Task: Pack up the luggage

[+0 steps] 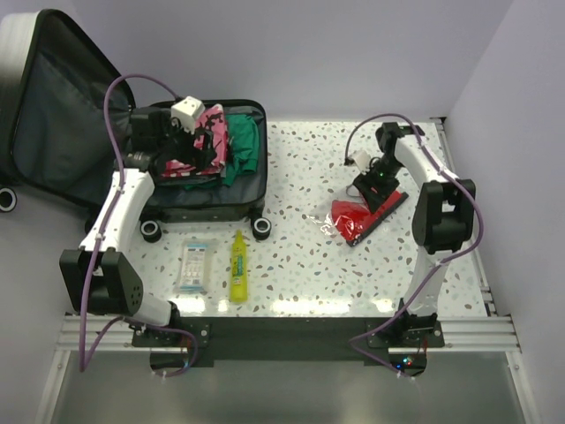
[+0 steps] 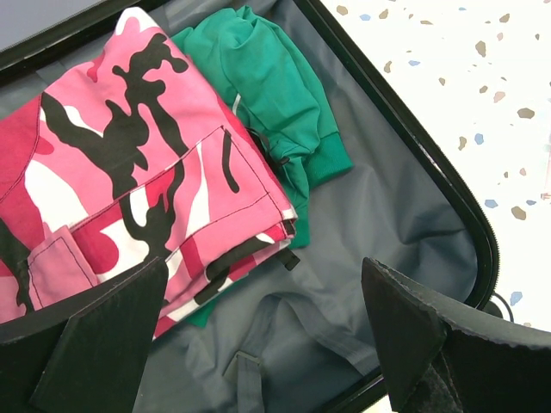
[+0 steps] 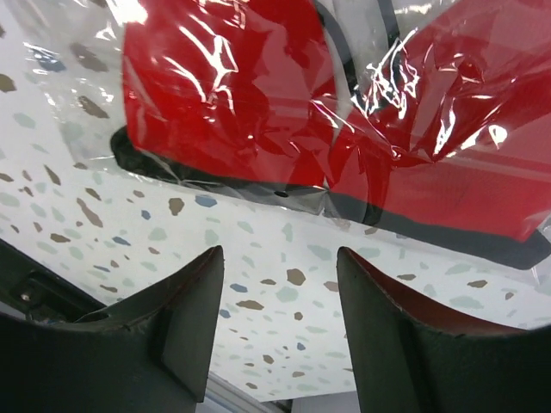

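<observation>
The luggage [image 1: 252, 199] lies open at the back left of the table, its lid [image 1: 53, 106] leaning back to the left. Inside lie a folded pink camouflage garment [image 2: 129, 172] and a green garment [image 2: 275, 95] on the dark grey lining [image 2: 387, 215]. My left gripper [image 1: 190, 146] hovers over the clothes, open and empty [image 2: 267, 318]. My right gripper [image 1: 375, 184] is open and empty [image 3: 280, 292], just above the table beside a red and black item in a clear plastic bag [image 3: 258, 103], which also shows in the top view [image 1: 355, 219].
A yellow bottle [image 1: 238, 265] and a blue-white flat packet [image 1: 192, 267] lie on the speckled table [image 1: 309, 265] in front of the suitcase. A grey packing strap [image 2: 301, 314] lies loose on the lining. The table's right edge [image 1: 468, 230] runs along a wall.
</observation>
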{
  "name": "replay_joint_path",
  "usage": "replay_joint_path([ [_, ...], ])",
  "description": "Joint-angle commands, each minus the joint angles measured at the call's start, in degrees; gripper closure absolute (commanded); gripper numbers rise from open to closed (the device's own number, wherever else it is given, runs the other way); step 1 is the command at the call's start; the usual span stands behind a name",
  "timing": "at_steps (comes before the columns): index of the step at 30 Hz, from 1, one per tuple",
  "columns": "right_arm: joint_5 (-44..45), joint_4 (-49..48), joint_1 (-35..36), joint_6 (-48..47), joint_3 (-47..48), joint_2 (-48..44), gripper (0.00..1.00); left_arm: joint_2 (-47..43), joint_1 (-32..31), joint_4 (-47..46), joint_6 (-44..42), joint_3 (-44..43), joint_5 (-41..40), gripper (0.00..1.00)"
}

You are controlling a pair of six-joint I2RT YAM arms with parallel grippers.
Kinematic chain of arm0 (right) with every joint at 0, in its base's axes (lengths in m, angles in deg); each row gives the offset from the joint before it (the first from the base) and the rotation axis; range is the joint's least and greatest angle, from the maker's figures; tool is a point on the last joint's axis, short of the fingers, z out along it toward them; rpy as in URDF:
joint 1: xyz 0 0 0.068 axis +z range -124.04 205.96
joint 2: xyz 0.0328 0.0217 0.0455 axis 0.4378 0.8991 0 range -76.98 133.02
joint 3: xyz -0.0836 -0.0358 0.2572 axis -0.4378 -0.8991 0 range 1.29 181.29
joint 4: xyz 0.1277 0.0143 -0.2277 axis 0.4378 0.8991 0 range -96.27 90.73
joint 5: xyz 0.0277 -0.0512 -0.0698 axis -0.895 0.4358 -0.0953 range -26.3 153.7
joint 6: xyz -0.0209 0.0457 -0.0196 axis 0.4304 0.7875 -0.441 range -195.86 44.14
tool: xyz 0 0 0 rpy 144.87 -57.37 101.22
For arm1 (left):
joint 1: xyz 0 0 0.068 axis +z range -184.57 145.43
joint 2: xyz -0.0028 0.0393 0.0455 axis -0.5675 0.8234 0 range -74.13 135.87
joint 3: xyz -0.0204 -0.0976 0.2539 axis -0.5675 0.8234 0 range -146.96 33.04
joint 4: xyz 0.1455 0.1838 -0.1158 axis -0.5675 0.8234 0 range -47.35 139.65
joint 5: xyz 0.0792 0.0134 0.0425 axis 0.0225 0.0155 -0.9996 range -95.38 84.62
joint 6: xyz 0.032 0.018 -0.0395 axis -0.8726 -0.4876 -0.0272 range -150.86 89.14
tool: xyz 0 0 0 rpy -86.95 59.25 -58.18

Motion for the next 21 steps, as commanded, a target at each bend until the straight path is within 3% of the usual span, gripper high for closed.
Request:
replay_joint_path([
  [1, 4.41, -0.64, -0.66, -0.18, -1.07, 1.47, 0.42, -2.42, -0.39, -0.66, -0.55, -0.11, 0.42, 0.00],
  [9, 5.46, -4.24, -0.84, -2.90, -3.45, 1.21, 0.49, -4.09, -0.39, -0.04, -1.43, 1.91, -0.38, 0.00],
  [15, 3.97, -5.21, -0.84, -8.15, -1.70, 0.77, 0.48, -4.44, -0.39, 0.92, -1.87, 2.17, -0.73, 0.00],
  [19, 1.87, -3.03, -1.01, -20.18, -1.25, 0.59, 0.41, -4.79, -0.48, 1.54, -2.40, 2.35, -0.64, 0.00],
  [21, -0.42, -1.88, -1.19, -30.43, -2.30, 0.07, 0.29, -4.62, -0.39, 1.72, -2.66, 2.18, -0.11, 0.00],
])
